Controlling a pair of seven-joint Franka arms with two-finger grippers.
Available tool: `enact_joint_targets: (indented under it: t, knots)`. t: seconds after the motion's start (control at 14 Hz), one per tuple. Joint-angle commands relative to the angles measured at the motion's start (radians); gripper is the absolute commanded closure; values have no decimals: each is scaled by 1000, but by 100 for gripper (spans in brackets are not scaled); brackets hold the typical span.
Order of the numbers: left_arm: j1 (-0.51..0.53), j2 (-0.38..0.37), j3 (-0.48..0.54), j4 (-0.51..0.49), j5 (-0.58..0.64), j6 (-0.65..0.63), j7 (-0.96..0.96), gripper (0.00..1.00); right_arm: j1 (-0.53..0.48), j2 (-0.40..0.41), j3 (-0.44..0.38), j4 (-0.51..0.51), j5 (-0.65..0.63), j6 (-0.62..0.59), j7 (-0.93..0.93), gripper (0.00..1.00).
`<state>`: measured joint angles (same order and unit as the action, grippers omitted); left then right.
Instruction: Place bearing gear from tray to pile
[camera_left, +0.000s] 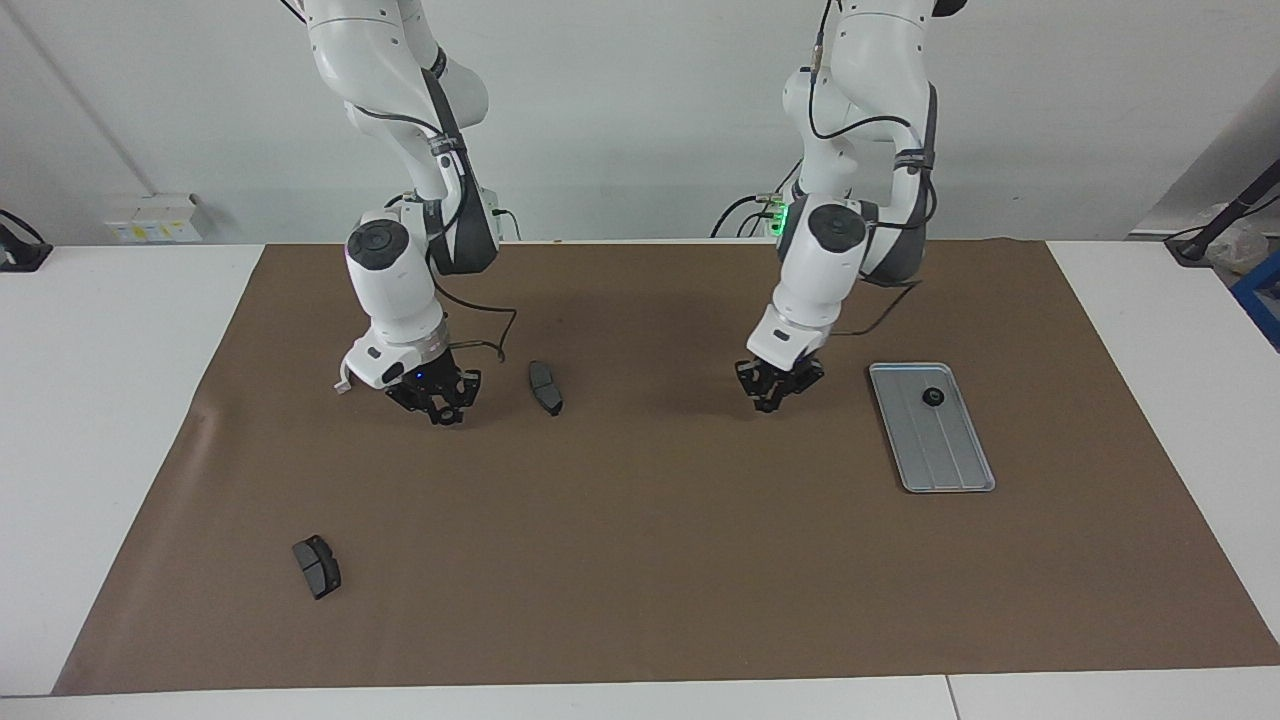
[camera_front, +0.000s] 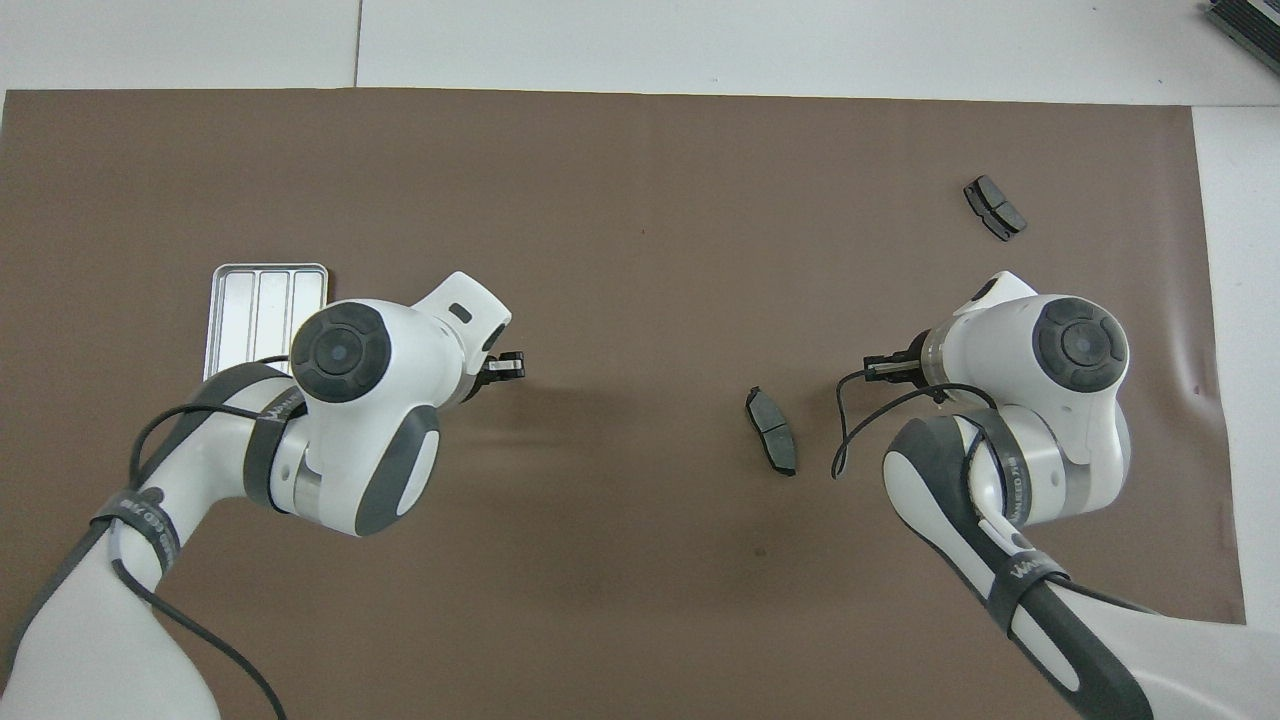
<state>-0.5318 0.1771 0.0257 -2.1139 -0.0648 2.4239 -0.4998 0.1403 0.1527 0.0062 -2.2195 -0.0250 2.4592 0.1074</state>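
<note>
The small dark bearing gear (camera_left: 932, 397) lies in the silver ridged tray (camera_left: 945, 455), at the tray's end nearer the robots. In the overhead view the left arm hides the gear and part of the tray (camera_front: 262, 295). My left gripper (camera_left: 778, 388) (camera_front: 506, 368) is partly open and empty, low over the mat between the tray and a dark brake pad (camera_left: 545, 387) (camera_front: 772, 443). My right gripper (camera_left: 436, 402) (camera_front: 884, 367) hangs low over the mat between that pad and the white half-ring bracket. Only one end of the bracket (camera_left: 341, 383) shows past the right wrist.
A second brake pad (camera_left: 316, 566) (camera_front: 994, 207) lies far from the robots, toward the right arm's end of the brown mat (camera_left: 650, 560). White table surface surrounds the mat.
</note>
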Motion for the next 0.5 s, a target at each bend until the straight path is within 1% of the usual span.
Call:
enact_joint_targets:
  t: [0.0, 0.07, 0.14, 0.43]
  knots:
    - [-120, 62, 22, 99, -7, -60, -165, 100, -27, -7, 14, -35, -3, 26, -20, 100]
    - [-155, 109, 22, 174, -7, -89, -231, 100, -31, -7, 14, -37, -3, 26, -21, 100]
    - [-177, 148, 20, 227, -4, -98, -279, 100, -33, -7, 14, -39, -3, 26, -21, 100]
    - [-229, 235, 19, 331, -10, -86, -310, 100, -62, -4, 14, -51, -3, 26, -47, 100]
